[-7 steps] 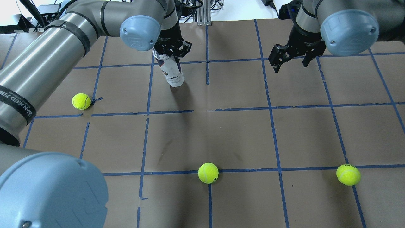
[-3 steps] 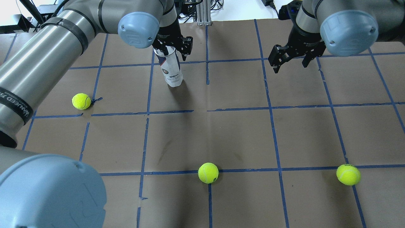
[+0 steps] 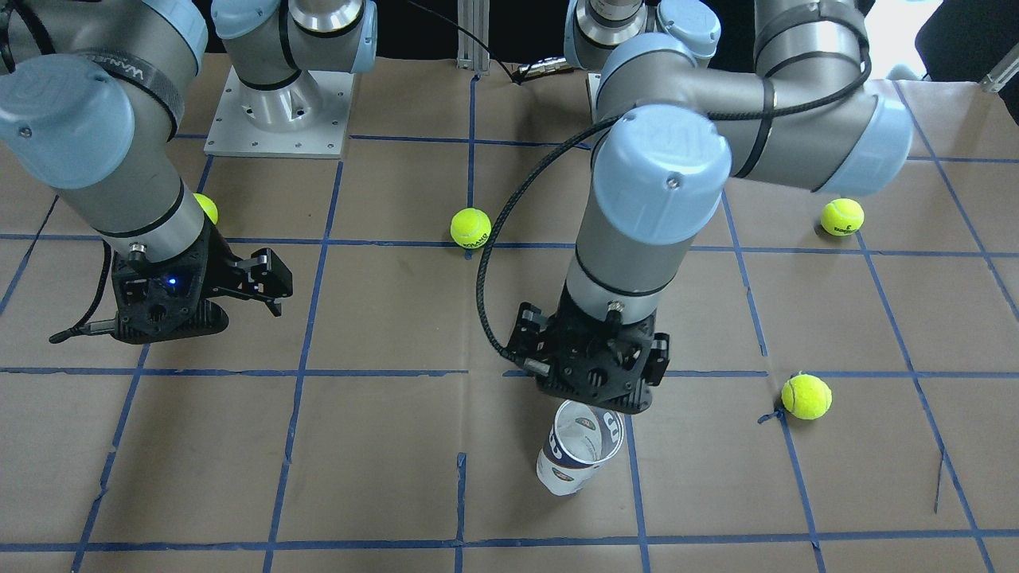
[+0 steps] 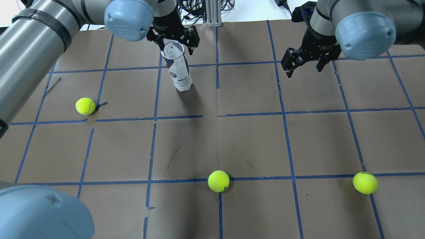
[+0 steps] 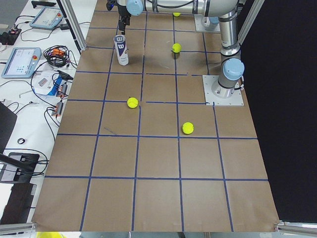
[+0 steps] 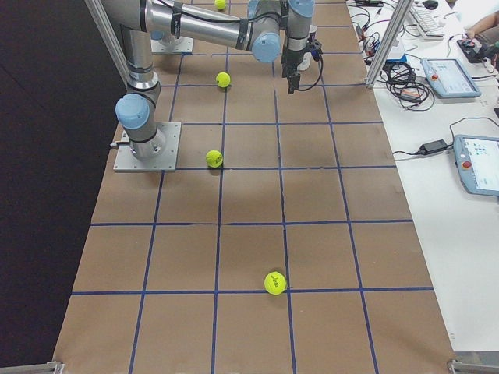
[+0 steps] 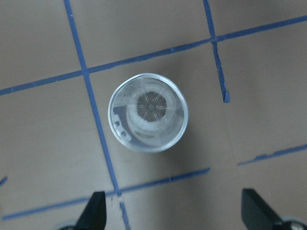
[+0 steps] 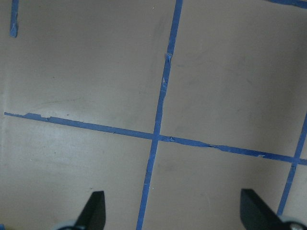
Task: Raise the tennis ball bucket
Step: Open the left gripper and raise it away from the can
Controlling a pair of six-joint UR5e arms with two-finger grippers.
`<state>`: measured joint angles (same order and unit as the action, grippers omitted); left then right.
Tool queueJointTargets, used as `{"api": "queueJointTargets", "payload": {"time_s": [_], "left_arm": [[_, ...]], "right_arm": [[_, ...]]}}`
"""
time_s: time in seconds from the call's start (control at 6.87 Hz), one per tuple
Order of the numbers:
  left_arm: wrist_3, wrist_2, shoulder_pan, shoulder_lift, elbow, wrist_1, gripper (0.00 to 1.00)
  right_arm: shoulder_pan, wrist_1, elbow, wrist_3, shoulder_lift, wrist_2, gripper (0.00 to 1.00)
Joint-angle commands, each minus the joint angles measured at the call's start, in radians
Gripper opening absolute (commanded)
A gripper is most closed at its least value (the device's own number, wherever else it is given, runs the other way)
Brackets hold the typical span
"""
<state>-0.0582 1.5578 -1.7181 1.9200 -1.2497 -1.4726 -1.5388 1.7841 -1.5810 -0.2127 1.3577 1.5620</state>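
The tennis ball bucket (image 4: 178,69), a clear can with a white and navy label, stands upright and empty on the brown table. It also shows in the front view (image 3: 577,447) and the left side view (image 5: 121,49). My left gripper (image 4: 172,36) is open and hovers straight above its mouth without touching it. In the left wrist view the open mouth (image 7: 147,111) lies ahead of the gripper (image 7: 176,213), whose fingertips (image 7: 96,211) stand wide apart. My right gripper (image 4: 303,64) is open and empty, off to the right over bare table (image 8: 176,213).
Four tennis balls lie on the table: one to the left (image 4: 85,106), one at the front left, one near the front middle (image 4: 218,181), one at the front right (image 4: 365,183). Blue tape lines grid the brown table cover (image 4: 252,139).
My left gripper has opened, let go of the bucket's mouth and risen away from it. The bucket has gone from tilted to upright. The right arm has not moved.
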Motion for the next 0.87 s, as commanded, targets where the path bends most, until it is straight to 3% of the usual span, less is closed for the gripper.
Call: {"api": "queueJointTargets", "payload": {"time_s": [0.0, 0.15, 0.73], "left_arm": [[0.001, 0.008, 0.041, -0.161, -0.022, -0.182, 1.00], [0.017, 0.013, 0.040, -0.182, -0.052, -0.189, 1.00], [0.072, 0.008, 0.107, -0.280, -0.188, -0.143, 1.00]], "right_arm": [[-0.009, 0.001, 0.010, 0.021, 0.001, -0.008, 1.00], [-0.011, -0.002, 0.012, 0.139, 0.001, -0.011, 1.00], [-0.006, 0.008, 0.015, 0.157, -0.006, -0.007, 1.00]]}}
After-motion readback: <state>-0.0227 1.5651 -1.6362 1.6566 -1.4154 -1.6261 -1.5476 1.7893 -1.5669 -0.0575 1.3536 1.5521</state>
